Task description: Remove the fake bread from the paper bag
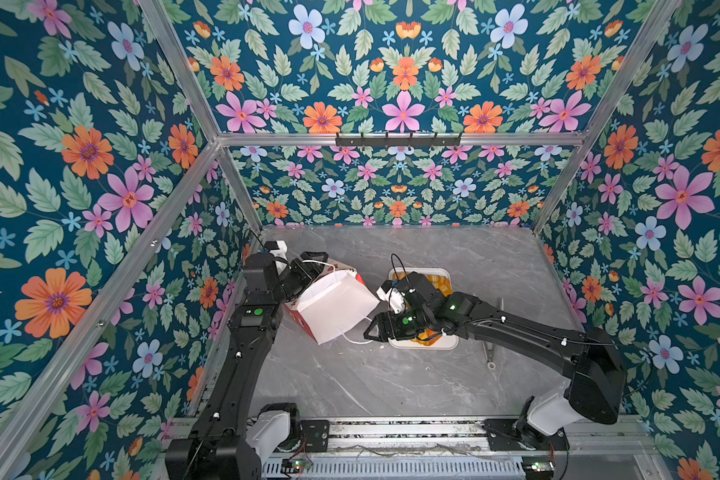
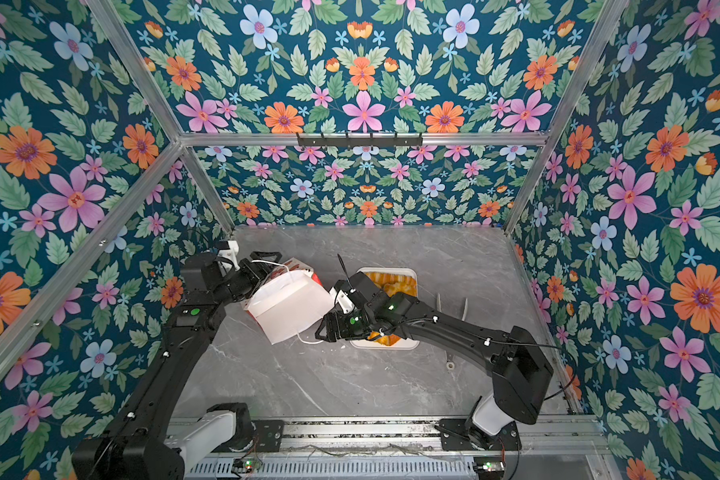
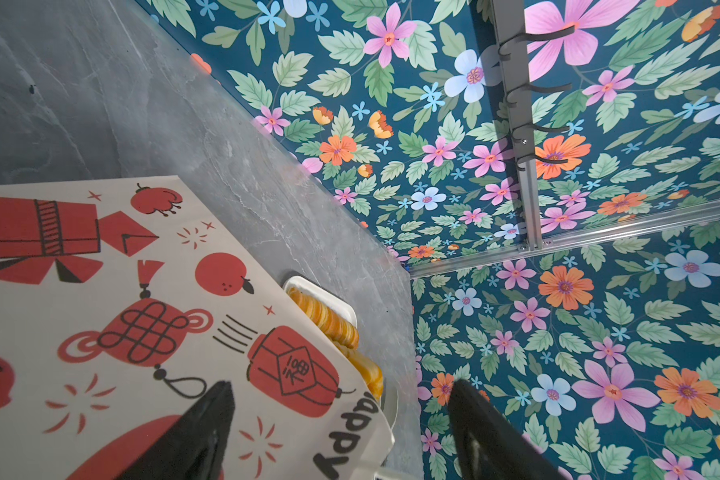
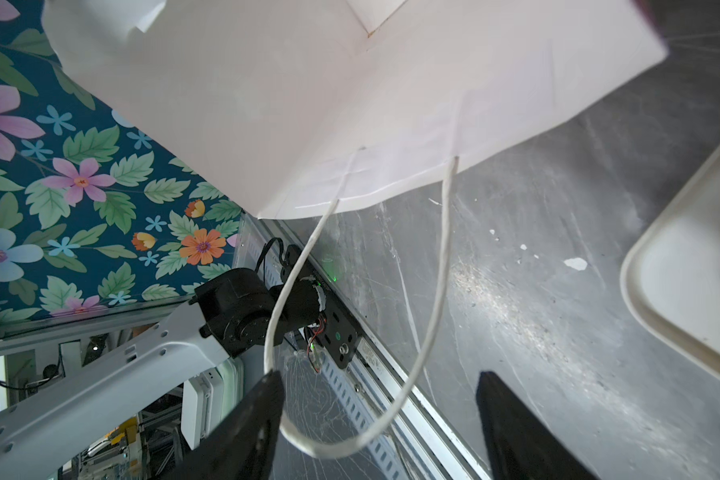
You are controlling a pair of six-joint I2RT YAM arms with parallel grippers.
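fake bread sits in the white tray beside the paper bag. left gripper and right gripper gape wide, empty. cord handle hangs between the right jaws, could snag and drag the bag.

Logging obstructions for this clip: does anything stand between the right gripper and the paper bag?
Nothing visible does. The right gripper, jaws open, faces the paper bag directly; only the bag's own white cord handle loops between the jaws.
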